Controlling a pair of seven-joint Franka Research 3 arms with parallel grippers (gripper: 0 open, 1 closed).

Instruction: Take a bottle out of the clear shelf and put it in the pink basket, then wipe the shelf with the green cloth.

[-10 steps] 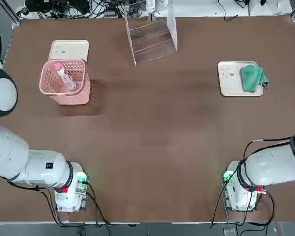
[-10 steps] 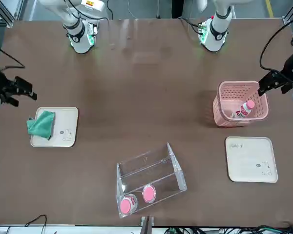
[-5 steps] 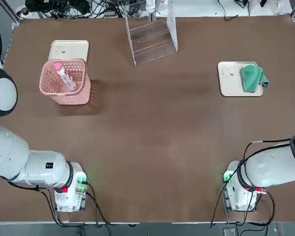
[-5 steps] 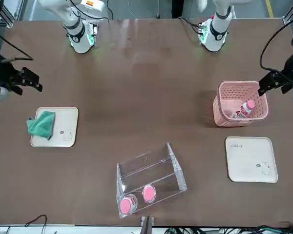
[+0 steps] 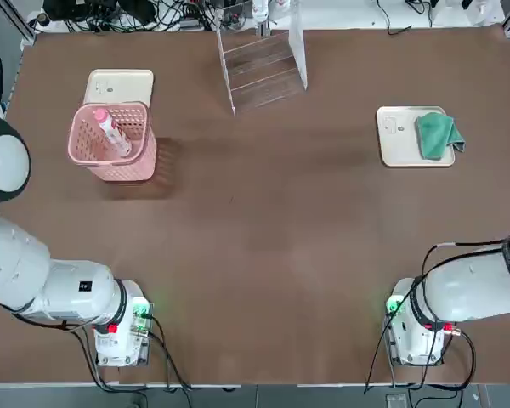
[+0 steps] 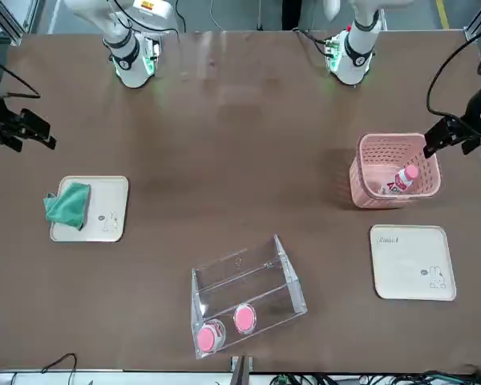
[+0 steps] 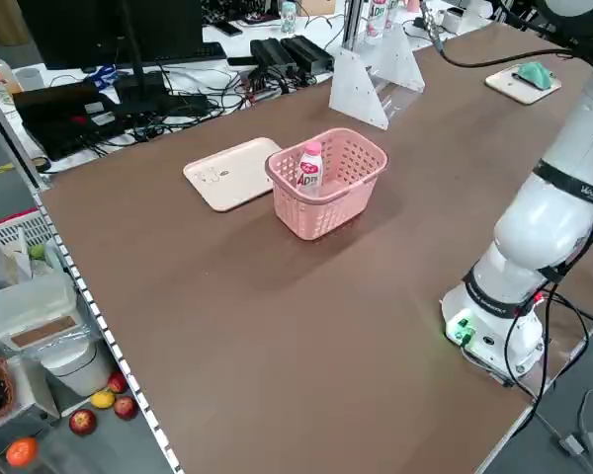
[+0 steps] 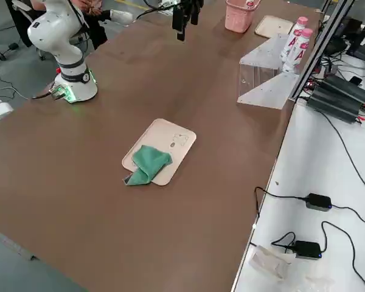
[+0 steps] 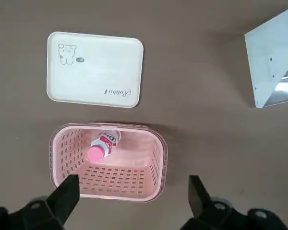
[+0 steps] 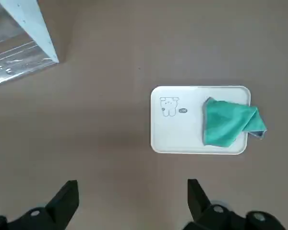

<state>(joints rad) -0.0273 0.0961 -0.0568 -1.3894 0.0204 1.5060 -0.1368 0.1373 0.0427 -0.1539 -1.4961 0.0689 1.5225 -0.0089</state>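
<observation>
- One bottle (image 5: pixel 111 132) lay inside the one pink basket (image 5: pixel 144 161).
- Two pink-capped bottles (image 6: pixel 244 318) remained in the clear shelf (image 6: pixel 284 271).
- Of two cream trays (image 6: pixel 411 263), one carried the green cloth (image 5: pixel 439 134).
- Left gripper (image 9: pixel 132 199) hung spread above the basket; right gripper (image 10: pixel 131 200) hung spread near the cloth, empty.

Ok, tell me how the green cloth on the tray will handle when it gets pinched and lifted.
The green cloth lies rumpled with a corner drooping over the cream tray edge, so it will probably hang limp. It looks thin and likely light, so pinching a raised fold should suffice.
</observation>
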